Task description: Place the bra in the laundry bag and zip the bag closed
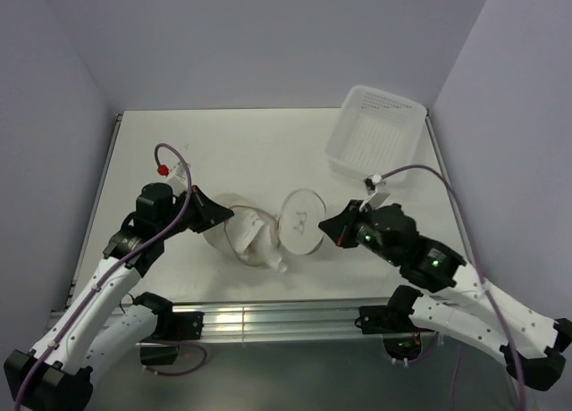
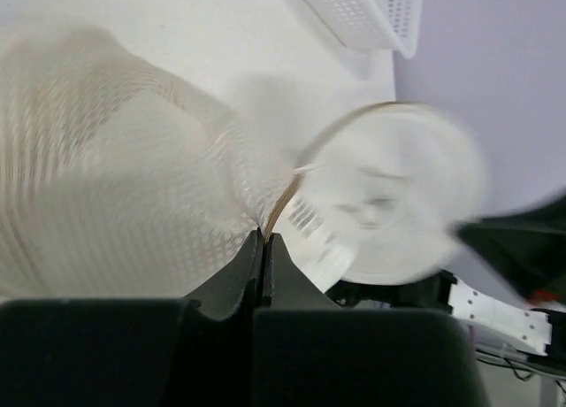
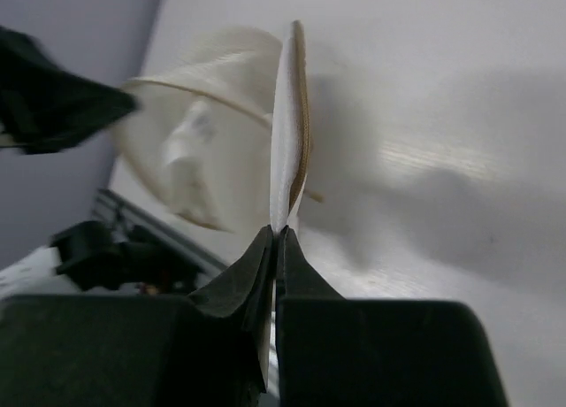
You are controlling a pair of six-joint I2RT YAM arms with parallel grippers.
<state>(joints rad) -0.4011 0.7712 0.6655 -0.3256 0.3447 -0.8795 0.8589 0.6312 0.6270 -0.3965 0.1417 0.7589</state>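
Two grippers, seen from above, grasp the laundry bag [image 1: 255, 237] mid-counter [image 1: 223, 152]: the left gripper [image 1: 223, 216] on its mesh body, the right gripper [image 1: 327, 225] on the round flap [image 1: 302, 219]. The white tray [image 1: 344, 147] stands well apart, blocking nothing. Left wrist: jaws clamped on the brownish hoop [image 2: 285, 199], a thin hold that could slip. Right wrist: jaws pinch the flap's edge; whether the bra is inside, I cannot tell

Soft, even overhead light leaves the white table [image 1: 223, 152] bright, without glare. In the left wrist view motion blur smears the laundry bag [image 2: 393, 195]; in the right wrist view faint grey shadows lie right of it.
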